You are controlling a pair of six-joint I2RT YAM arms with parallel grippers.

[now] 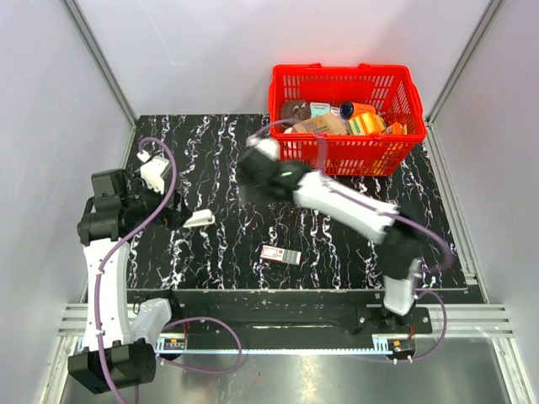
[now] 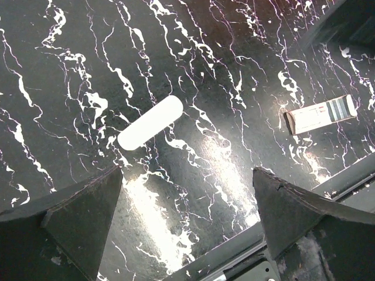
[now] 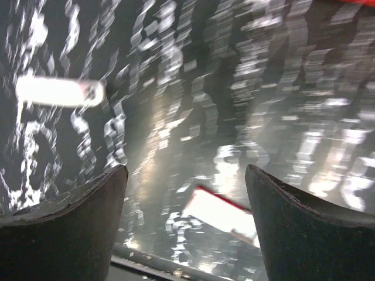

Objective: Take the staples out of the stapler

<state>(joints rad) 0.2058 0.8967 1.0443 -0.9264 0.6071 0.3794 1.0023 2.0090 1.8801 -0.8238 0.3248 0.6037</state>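
Note:
The white stapler (image 1: pixel 200 219) lies flat on the black marbled table, left of centre. It also shows in the left wrist view (image 2: pixel 150 122) and, blurred, in the right wrist view (image 3: pixel 58 92). A small red-and-white staple box (image 1: pixel 280 254) lies near the front edge; it also shows in the left wrist view (image 2: pixel 321 113) and the right wrist view (image 3: pixel 225 213). My left gripper (image 1: pixel 173 216) is open and empty just left of the stapler (image 2: pixel 187 175). My right gripper (image 1: pixel 246 187) is open and empty, hovering above the table right of the stapler (image 3: pixel 186 172); its view is motion-blurred.
A red basket (image 1: pixel 286 147) with several packaged goods stands at the back right, close behind my right arm. The table's front rail (image 1: pixel 295 295) runs just below the staple box. Grey walls close in both sides.

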